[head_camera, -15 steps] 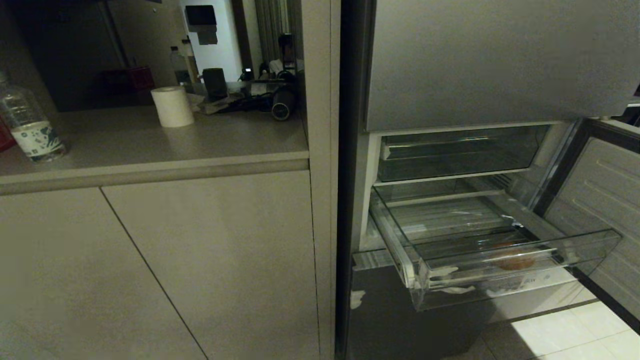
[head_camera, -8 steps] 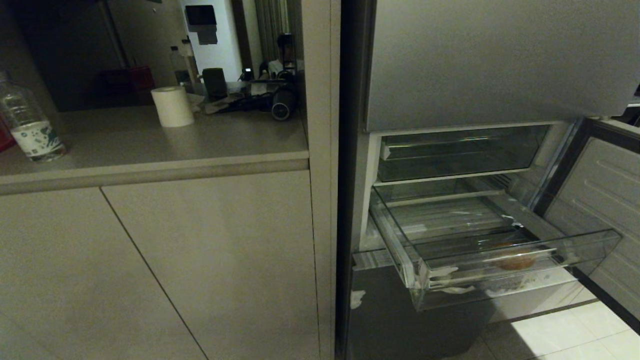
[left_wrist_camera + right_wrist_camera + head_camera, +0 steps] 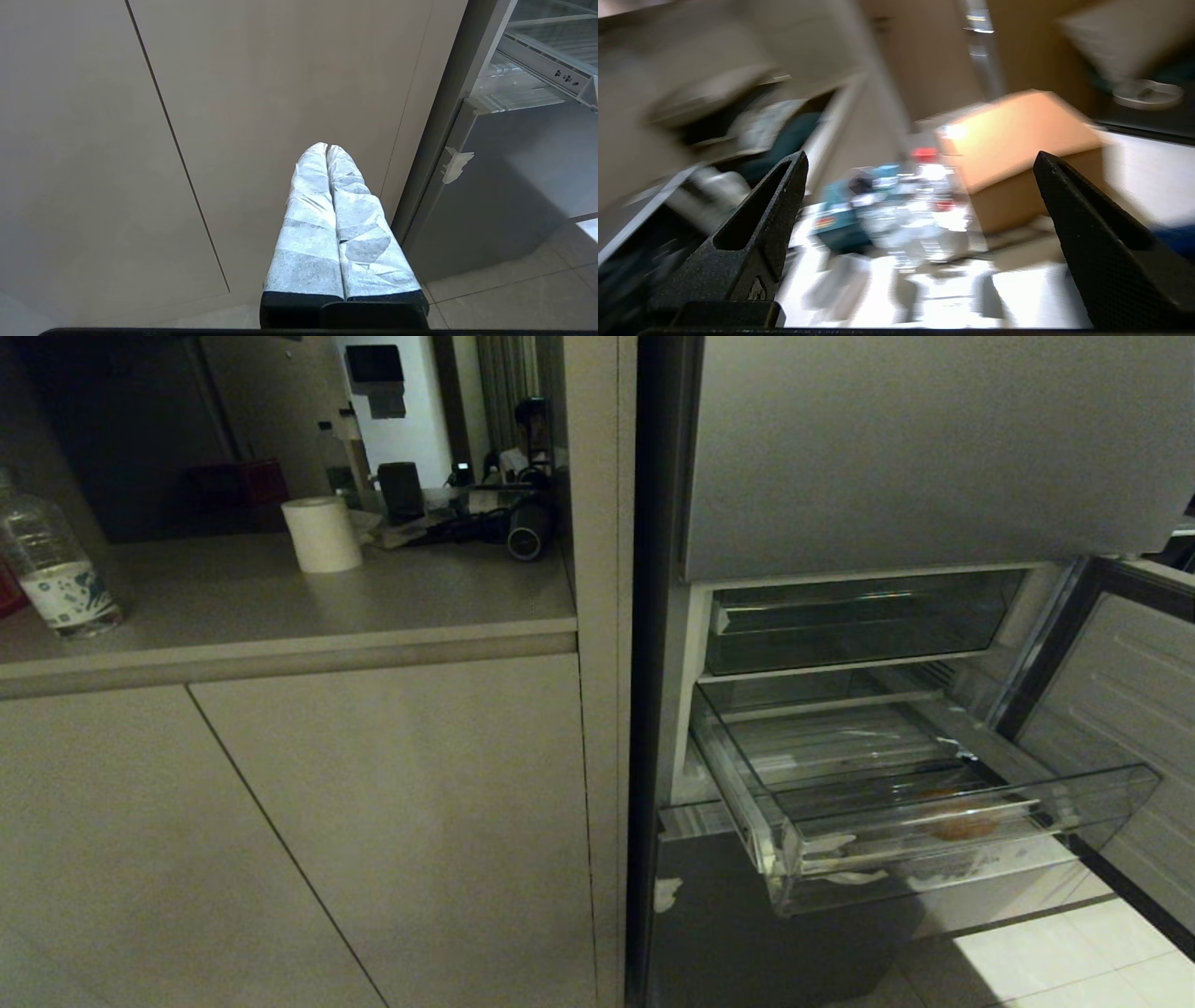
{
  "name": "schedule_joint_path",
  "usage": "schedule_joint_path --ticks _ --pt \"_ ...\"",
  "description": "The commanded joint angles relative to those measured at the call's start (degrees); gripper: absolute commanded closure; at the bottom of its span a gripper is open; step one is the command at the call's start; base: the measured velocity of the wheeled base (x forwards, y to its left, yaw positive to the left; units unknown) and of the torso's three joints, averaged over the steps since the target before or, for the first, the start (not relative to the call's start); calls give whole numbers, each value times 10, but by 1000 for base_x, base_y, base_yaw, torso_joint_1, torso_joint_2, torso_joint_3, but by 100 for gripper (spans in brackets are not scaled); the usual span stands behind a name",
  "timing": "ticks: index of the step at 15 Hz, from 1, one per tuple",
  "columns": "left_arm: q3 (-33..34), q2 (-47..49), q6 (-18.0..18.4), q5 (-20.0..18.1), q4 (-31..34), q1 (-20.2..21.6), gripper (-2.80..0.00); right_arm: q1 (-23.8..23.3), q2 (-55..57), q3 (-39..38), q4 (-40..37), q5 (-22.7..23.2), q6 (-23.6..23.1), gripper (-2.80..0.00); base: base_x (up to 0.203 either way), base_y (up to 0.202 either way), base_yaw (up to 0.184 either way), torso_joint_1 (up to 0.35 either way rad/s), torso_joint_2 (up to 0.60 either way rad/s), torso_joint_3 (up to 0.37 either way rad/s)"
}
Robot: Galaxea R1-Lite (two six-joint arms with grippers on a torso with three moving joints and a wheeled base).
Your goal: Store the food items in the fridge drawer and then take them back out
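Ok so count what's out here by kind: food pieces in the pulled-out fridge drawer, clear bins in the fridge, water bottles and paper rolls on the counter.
Food pieces in the fridge drawer: 1, the orange-brown piece; no green one visible
Clear fridge bins: 2, that drawer and the clear tray above it
Water bottles: 1, the water bottle at the counter's near left
Paper rolls: 1, the paper roll
Total: 5

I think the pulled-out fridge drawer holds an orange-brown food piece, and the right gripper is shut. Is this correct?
Not quite. The fridge drawer does hold the orange-brown piece, as the head view shows, but the right gripper is open: the right wrist view shows its fingers spread wide with nothing between them.
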State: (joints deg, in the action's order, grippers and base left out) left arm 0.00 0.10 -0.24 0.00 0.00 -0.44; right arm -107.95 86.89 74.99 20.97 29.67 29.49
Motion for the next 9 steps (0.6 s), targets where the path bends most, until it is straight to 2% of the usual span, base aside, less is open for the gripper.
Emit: schedule_joint_path --ticks 1,4,7,9 --pt "0 1 0 0 0 0 0 86 -69 -47 2 -28 1 -280 0 0 0 0 0 0" --pt "0 1 0 0 0 0 0 206 -141 -137 10 -49 1 -280 0 0 0 0 0 0" --pt "0 1 0 0 0 -1 0 359 -208 -171 25 -62 2 -280 0 0 0 0 0 0" --pt "0 1 0 0 0 0 0 475 -250 -176 29 -104 -3 -280 0 0 0 0 0 0"
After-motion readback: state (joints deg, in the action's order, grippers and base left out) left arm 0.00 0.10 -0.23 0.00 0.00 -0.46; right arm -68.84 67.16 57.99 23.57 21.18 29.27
